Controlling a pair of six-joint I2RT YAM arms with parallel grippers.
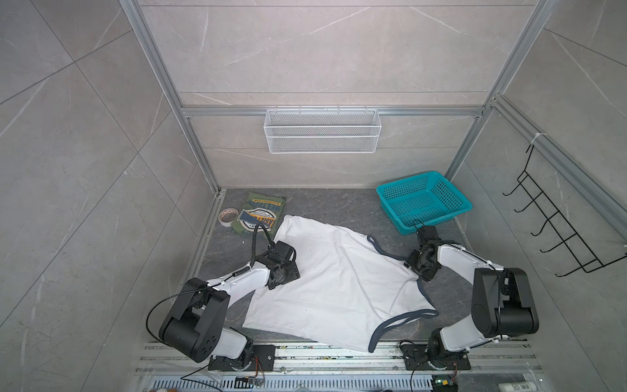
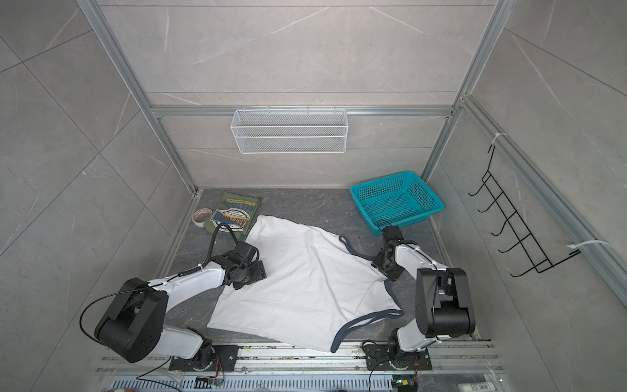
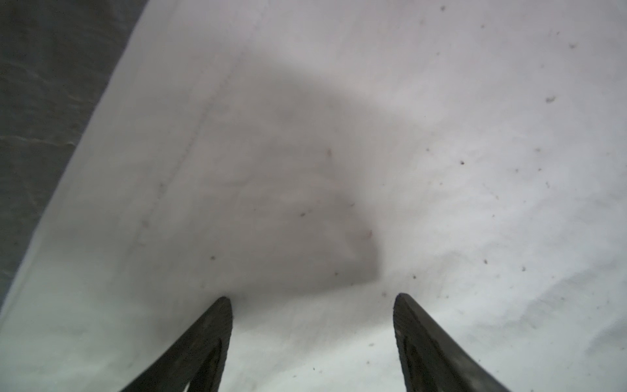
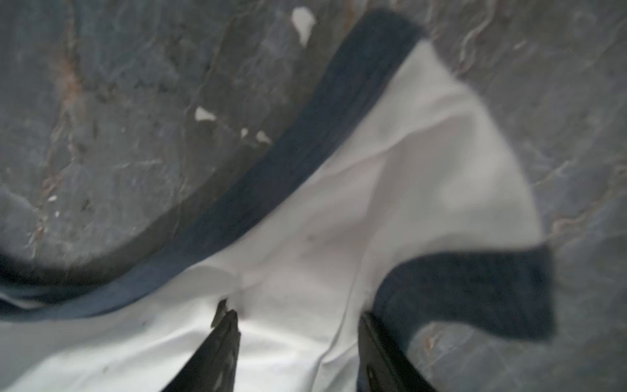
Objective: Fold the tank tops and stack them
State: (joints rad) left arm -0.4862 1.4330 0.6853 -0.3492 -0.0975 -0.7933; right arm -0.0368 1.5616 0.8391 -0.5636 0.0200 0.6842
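Note:
The white tank top (image 1: pixel 339 281) (image 2: pixel 305 288) lies spread across the middle of the table, plain side up, with its dark-trimmed straps toward the right and the front. The olive green tank top (image 1: pixel 261 213) (image 2: pixel 234 212) rests folded at the back left, its graphic facing up. My left gripper (image 1: pixel 283 271) (image 3: pixel 312 302) points down over the white top's left edge, open, with only flat cloth (image 3: pixel 339 169) below. My right gripper (image 1: pixel 420 268) (image 4: pixel 298 315) hovers open over the white cloth beside the dark armhole trim (image 4: pixel 305 142), holding nothing.
A teal plastic basket (image 1: pixel 424 200) stands at the back right, close behind the right arm. A tape roll (image 1: pixel 228 216) sits left of the olive top. A white mesh basket (image 1: pixel 322 130) hangs on the back wall and a black hook rack (image 1: pixel 559 230) on the right wall.

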